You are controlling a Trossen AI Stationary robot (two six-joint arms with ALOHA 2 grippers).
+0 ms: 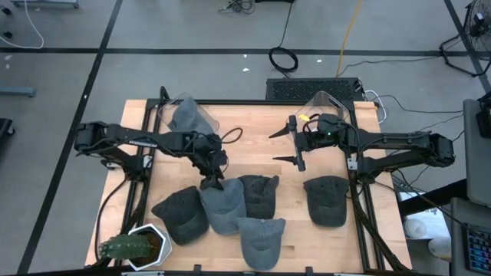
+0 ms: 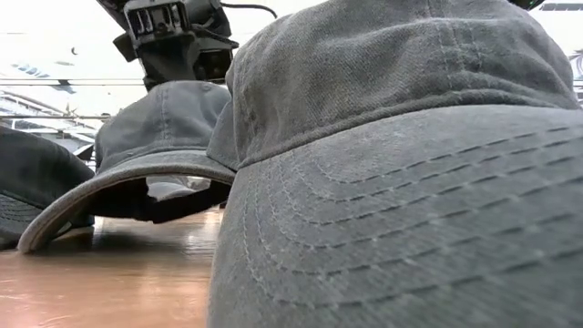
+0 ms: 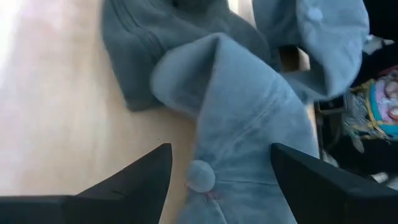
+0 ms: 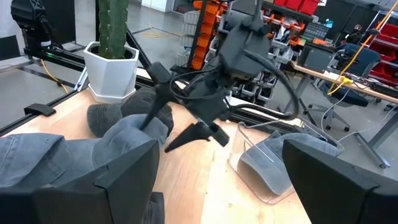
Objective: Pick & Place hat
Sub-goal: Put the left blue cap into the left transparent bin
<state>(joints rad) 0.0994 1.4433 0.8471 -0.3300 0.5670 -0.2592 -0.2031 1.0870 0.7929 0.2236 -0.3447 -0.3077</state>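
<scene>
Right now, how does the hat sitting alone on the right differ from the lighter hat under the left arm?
The lone hat is darker charcoal; the lighter hat is paler blue-grey. The lone hat lies apart from every other cap, while the lighter hat overlaps its neighbours in the pile. The left gripper hangs over the lighter hat, jaws open; no gripper is over the lone hat. Both are soft brimmed caps on the wooden table.

The caps [image 2: 410, 164] are matt grey washed cotton twill with visible stitching. The table [image 1: 295, 241] is smooth pale wood, faintly glossy. The cactus pot [image 1: 149, 247] looks like white plastic.
</scene>
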